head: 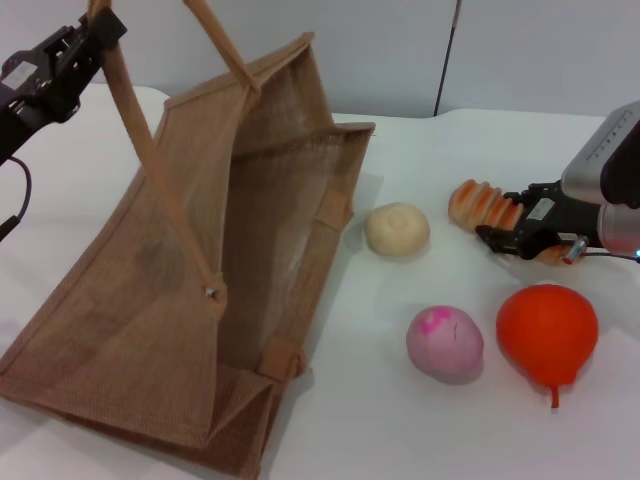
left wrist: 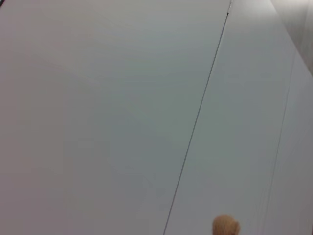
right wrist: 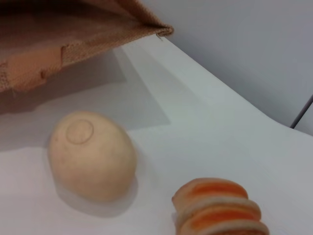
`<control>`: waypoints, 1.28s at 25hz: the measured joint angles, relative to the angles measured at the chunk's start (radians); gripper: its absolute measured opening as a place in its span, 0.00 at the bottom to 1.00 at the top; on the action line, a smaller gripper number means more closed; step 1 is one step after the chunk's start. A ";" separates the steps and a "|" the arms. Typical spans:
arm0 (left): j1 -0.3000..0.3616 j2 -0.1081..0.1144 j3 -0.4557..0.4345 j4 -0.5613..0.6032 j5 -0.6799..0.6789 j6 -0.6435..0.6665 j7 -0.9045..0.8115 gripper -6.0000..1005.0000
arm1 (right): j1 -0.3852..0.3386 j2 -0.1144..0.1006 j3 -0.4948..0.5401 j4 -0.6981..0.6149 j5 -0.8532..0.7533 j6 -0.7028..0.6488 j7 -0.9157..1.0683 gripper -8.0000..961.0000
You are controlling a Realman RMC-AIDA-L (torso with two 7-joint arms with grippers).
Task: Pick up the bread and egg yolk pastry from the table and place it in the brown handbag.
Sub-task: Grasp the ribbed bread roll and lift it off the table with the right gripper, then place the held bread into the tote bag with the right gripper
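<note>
Bread, the ridged orange loaf with cream stripes (head: 487, 205) on the white table (head: 420, 420), looks soft and light, so my open right gripper (head: 500, 218) straddles its middle, gently.

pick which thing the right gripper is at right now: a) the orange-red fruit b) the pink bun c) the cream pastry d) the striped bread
d: in the head view the right gripper sits at the middle of the bread, fingers spread around it, while the egg yolk pastry, the pink bun and the orange-red fruit lie untouched on the table.
</note>
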 joint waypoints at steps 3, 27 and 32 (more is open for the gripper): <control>-0.002 0.000 0.000 0.000 0.002 0.002 0.000 0.13 | -0.005 0.001 0.000 -0.009 -0.003 0.000 0.000 0.64; -0.014 0.004 0.000 -0.023 -0.005 0.003 -0.001 0.13 | -0.186 0.010 -0.042 -0.395 0.152 -0.351 -0.008 0.47; -0.027 0.004 0.000 -0.023 -0.004 0.004 -0.023 0.13 | -0.172 0.011 -0.237 -0.454 0.218 -0.377 -0.012 0.45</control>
